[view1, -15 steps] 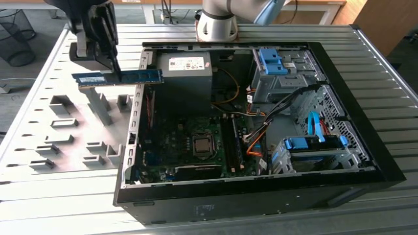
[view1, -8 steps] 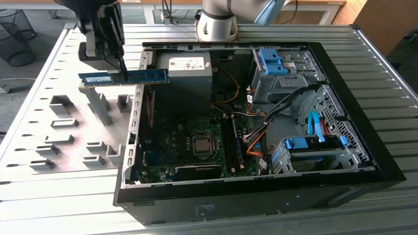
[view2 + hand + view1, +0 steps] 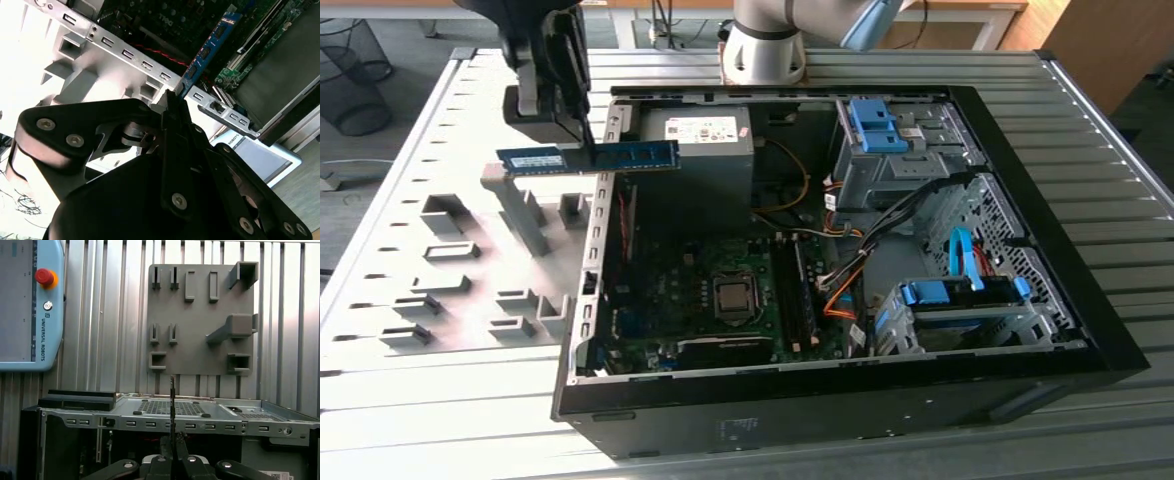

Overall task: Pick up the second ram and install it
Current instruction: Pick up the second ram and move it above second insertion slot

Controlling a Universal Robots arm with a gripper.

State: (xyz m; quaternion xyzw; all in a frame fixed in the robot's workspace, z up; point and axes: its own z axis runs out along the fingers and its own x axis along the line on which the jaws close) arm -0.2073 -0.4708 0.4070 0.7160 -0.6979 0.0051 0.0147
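Nearest the exterior camera stands the open case (image 3: 854, 400), its board (image 3: 707, 300) lying flat inside with the RAM slots (image 3: 794, 290) running near-to-far just beside the CPU socket (image 3: 735, 298), at its 3 o'clock. Beyond that, above the case's side wall at about 10 o'clock from the socket, the gripper (image 3: 576, 150) hangs with its jaws clamped on the ram (image 3: 594, 157), which it carries level and edge-on, clear of everything below. In the second wrist view the fingers (image 3: 172, 107) pinch the stick's middle and the ram (image 3: 210, 45) reaches out over the case wall toward the board; in the first wrist view it shows as a thin upright line (image 3: 172, 405) between the fingers. Left of the case sits the grey holder plate (image 3: 467, 270) on the slatted table (image 3: 427, 400).

The pickup looks done; the step in hand is the carry toward the slots. As a judgement, seating will call for lining the stick's length up with a free slot, the notch matched, then a straight, even press down.
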